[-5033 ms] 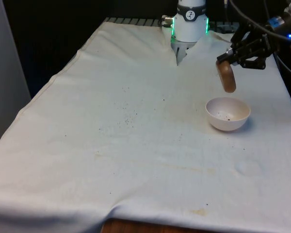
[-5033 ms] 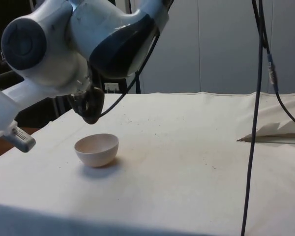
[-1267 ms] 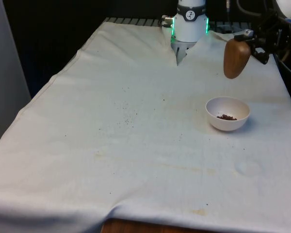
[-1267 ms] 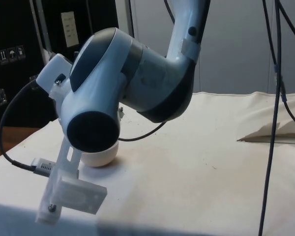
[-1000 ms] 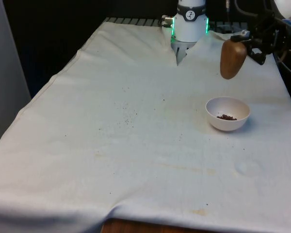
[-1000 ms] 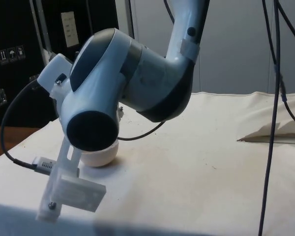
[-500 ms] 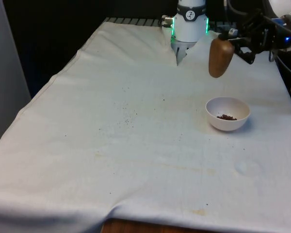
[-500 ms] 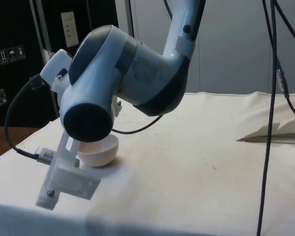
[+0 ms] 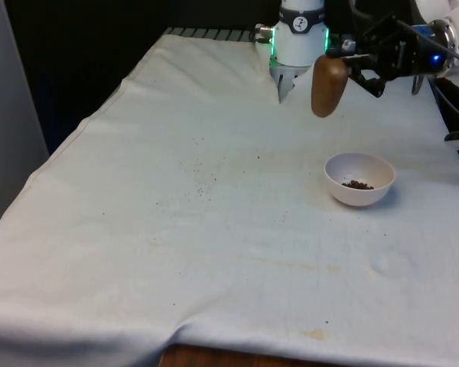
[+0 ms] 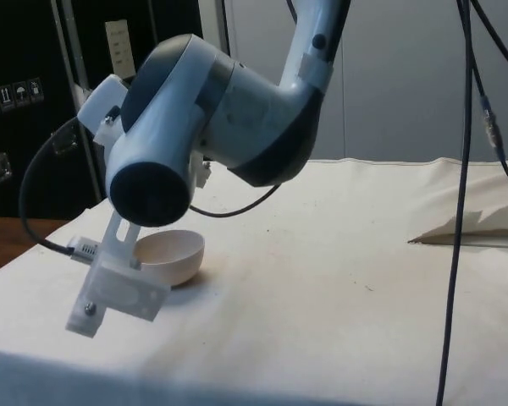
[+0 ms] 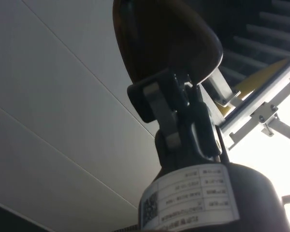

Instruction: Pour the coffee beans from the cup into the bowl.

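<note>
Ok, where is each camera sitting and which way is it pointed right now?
Front view: across the table from the robot, facing it; shows the arm, the hand gripping the cup, and the bowl of beans.
Side view: at the table's side, facing across it; the arm fills the near frame, the bowl behind.
Wrist view: on the wrist, looking along the hand at the cup.
Front and side share the bowl and cloth.

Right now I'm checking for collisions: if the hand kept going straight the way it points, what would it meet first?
The hand points sideways toward the front view's left, holding the brown cup well above the cloth. That line looks free; the bowl sits below it, though depth is unclear.
</note>
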